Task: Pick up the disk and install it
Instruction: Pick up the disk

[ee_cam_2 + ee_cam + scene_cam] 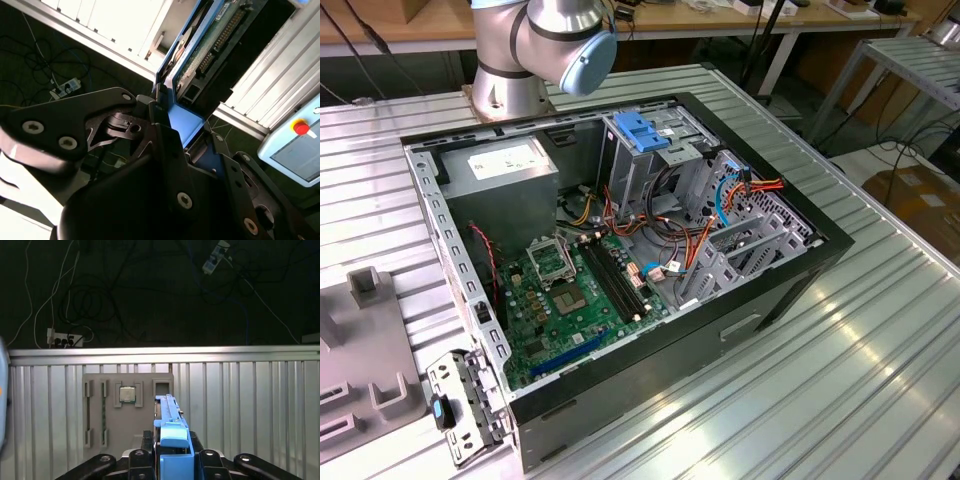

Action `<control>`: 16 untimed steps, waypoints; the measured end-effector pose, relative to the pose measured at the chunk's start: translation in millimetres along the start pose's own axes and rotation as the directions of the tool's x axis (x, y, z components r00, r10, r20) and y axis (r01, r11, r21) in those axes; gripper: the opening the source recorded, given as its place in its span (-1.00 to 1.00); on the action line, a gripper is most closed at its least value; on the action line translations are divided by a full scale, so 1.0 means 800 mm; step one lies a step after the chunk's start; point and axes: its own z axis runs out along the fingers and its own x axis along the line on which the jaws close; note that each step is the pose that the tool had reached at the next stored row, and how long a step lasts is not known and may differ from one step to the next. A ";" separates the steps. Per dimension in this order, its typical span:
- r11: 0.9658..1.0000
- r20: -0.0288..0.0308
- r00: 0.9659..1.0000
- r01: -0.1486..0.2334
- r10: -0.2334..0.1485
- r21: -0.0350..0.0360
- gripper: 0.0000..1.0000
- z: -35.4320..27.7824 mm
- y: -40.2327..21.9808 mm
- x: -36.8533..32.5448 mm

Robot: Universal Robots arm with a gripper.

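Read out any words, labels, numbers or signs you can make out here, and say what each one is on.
No text here can be read.
White sticker on the grey metal box: print too small.
The disk, held in the tool: board side shows, no readable marking.
Chip on the grey fixture: marking too small.
Screen beside the red button: blurred.

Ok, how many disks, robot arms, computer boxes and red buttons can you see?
disk, held in the tool: 1
robot arm: 1
open computer box: 1
red button: 1
Total: 4
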 end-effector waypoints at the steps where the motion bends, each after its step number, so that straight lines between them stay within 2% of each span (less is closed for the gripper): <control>1: 1.000 0.000 1.000 0.000 0.000 0.000 -0.25 -0.0016 0.0000 0.0000; 16: 1.000 0.000 1.000 0.000 0.000 0.000 -0.25 -0.0312 0.0002 -0.0003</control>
